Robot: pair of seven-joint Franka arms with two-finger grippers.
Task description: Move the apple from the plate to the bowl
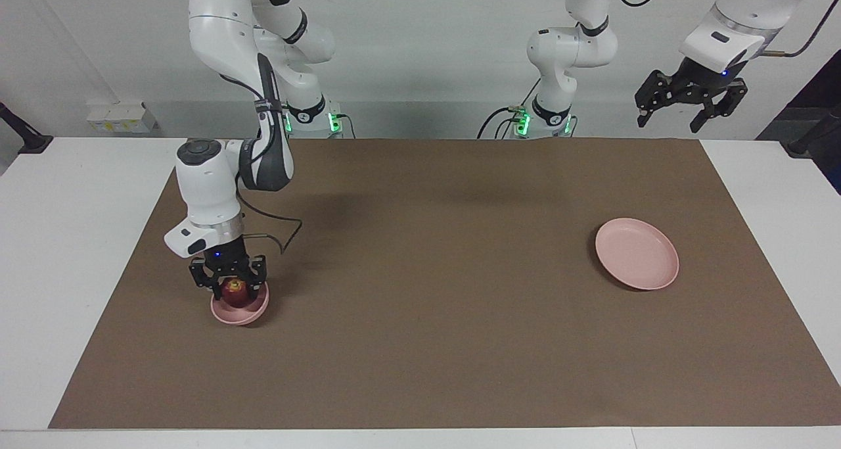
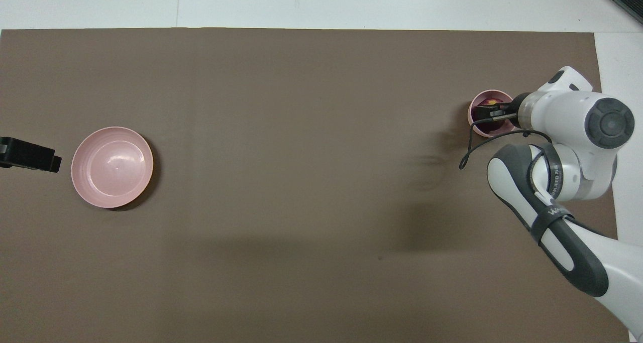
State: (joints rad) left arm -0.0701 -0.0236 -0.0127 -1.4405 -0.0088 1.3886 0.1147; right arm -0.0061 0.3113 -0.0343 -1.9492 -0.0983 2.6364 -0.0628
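The white bench [image 1: 59, 238] is covered over most of its top by a brown mat [image 1: 427, 271], and both task vessels are set on that mat, well apart. The right arm [image 1: 204, 192] is reached down toward its own end of the bench. The left arm [image 1: 571, 48] is held high and waits, with the left pincer [image 1: 680, 110] spread wide, grasping nothing, above the bench's edge at that arm's end.

The plate [image 1: 636, 253] is found toward the left arm's end of the bench, and no apple is seen on it. The bowl [image 1: 240, 312] is placed toward the right arm's end, farther from the robots than the plate. The right pincer [image 1: 230, 284] is lowered into the mouth of the bowl. The apple [image 1: 234, 292] is seen inside the bowl, directly beneath that pincer and framed by it on both sides, with its yellowish patch turned upward.

Whether the apple is grasped or already released by the right pincer cannot be told; whether it rests on the bowl's floor is hidden by the rim.

The transfer is judged to be nearly complete. The coming move is judged to turn on one relation: the apple lies straight below the right pincer, so a vertical lift is called for. No long axis is offered by the round fruit. The right arm is by far the nearer.
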